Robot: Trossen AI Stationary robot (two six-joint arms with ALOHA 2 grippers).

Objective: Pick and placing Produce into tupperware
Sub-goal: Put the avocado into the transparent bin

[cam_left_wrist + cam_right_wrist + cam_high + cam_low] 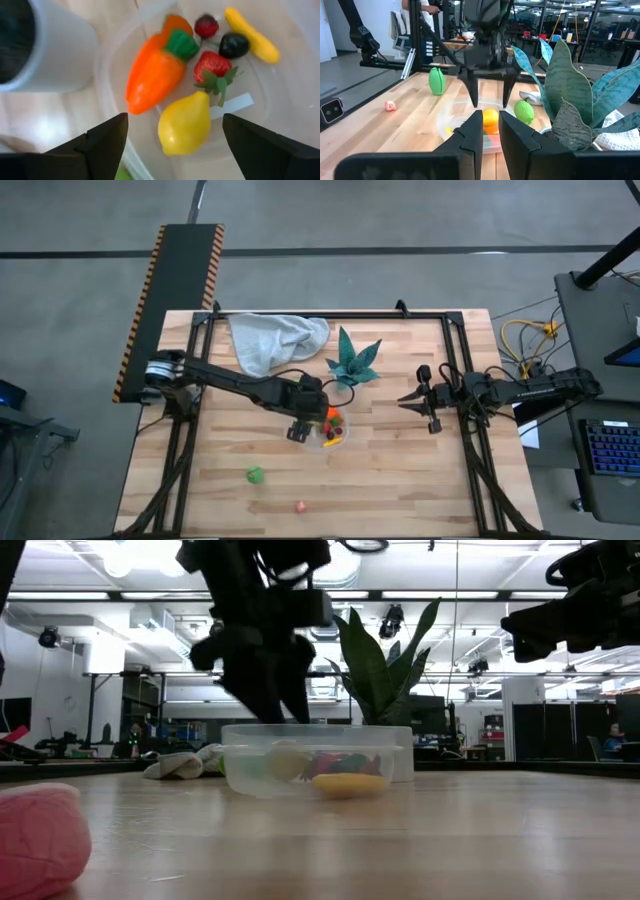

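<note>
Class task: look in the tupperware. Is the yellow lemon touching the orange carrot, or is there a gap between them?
Apart. The left wrist view looks down into the tupperware: a strip of clear base shows between the lemon and the carrot.

The pink piece (35,840) is blurred and cut off at the low view's edge.

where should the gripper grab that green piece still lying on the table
Across the middle of the green piece, coming straight down from above. It sits alone on the bare table, apart from the tupperware, so open fingers fit either side. The left gripper is nearest.
</note>
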